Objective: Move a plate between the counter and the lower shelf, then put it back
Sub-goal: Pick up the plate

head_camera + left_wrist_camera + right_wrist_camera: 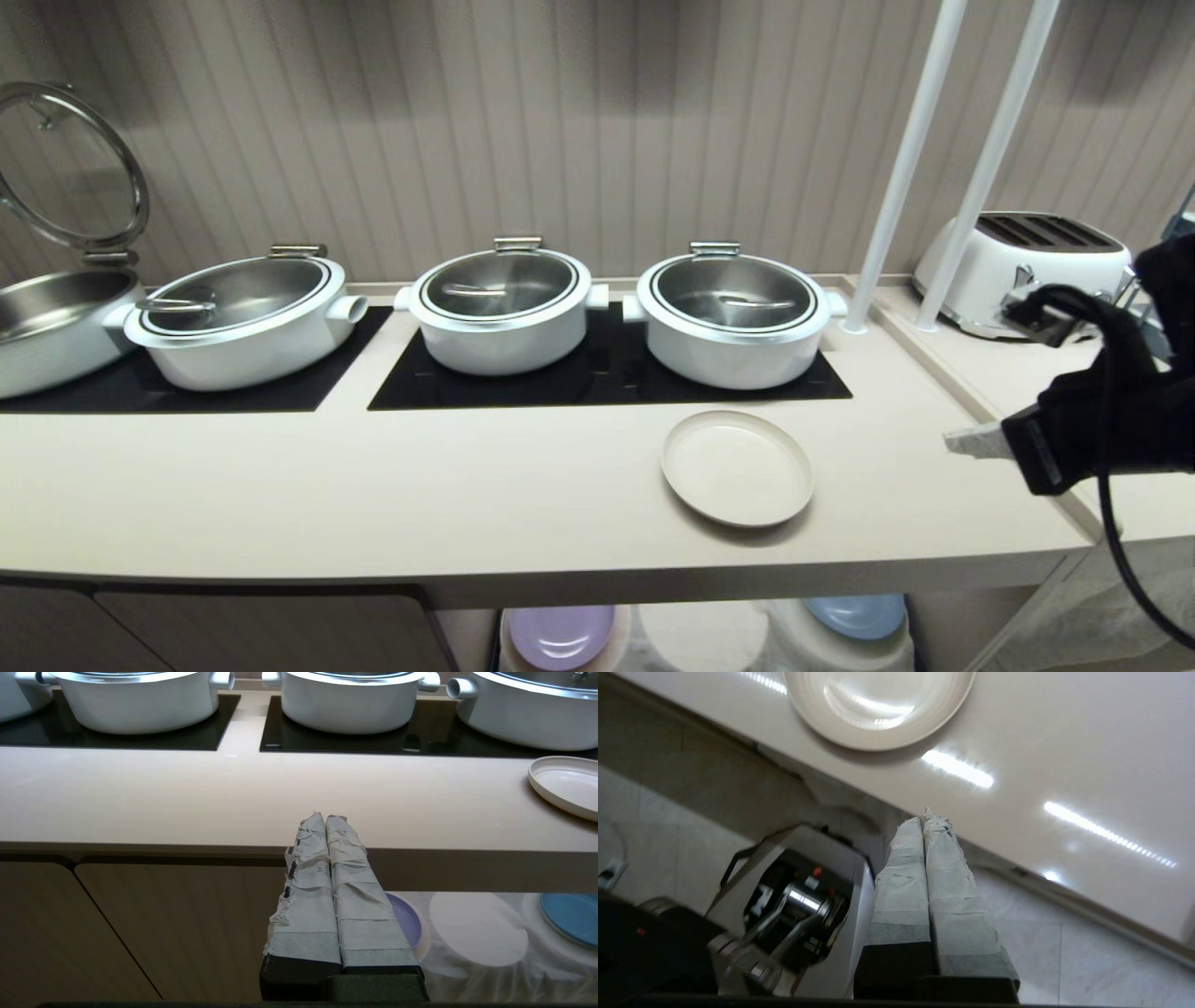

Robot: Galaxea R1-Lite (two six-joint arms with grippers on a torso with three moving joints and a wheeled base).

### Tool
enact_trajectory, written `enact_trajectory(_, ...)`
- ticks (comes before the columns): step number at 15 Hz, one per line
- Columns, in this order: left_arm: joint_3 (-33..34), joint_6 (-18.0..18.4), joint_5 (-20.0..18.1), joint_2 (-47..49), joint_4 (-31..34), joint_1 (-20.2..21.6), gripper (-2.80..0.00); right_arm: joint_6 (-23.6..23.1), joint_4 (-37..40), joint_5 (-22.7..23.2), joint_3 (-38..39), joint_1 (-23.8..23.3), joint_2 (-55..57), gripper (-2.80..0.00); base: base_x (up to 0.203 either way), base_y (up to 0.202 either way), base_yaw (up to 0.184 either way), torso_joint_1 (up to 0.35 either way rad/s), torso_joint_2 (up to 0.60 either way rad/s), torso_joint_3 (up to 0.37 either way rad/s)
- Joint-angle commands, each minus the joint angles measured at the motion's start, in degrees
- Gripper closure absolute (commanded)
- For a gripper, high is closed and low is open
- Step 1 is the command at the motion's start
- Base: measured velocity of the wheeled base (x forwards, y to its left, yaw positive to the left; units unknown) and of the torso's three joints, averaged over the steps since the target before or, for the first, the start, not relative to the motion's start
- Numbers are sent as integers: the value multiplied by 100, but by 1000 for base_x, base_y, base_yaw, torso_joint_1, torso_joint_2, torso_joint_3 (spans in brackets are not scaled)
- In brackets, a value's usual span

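Cream plate (738, 467) flat, face up on counter (373, 485), right gripper (924, 816) pressed closed, empty.

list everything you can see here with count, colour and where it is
plate: 1, cream, on the counter in front of the right-hand pot
counter: 1, pale beige, running across the scene
black panels: 2, glossy black, set into the counter under the pots
lidded pots: 3, white with steel lids, on the black panels
open pot: 1, steel, lid raised, far left
toaster: 1, white, far right on the side counter
poles: 2, white, right of the pots
lower shelf: 1, white cloth, under the counter
lilac plate: 1, on the shelf, left
blue plate: 1, on the shelf, right
cabinet doors: brown, below the counter, left
left end effector: shut, empty, before the counter edge
right end effector: shut, empty, right of the plate
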Motion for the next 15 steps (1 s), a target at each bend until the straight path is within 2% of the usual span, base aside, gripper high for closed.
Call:
enact_trajectory(1,0,-3,3,4,-1,0,0,46,840,10,-485,177,955,0,0,0,0,0,0,0)
enact_trajectory(6,0,-3,3,4,-1,0,0,147,2302,-117,-1538,282,1876,0,0,0,0,0,0,0)
enact_trajectory(11,0,-3,3,4,-1,0,0,324,2409,-192,-2347,289,2547,0,0,0,0,0,0,0)
enact_trajectory(15,0,-3,3,4,-1,0,0,790,2410,-194,-3298,370,3284,0,0,0,0,0,0,0)
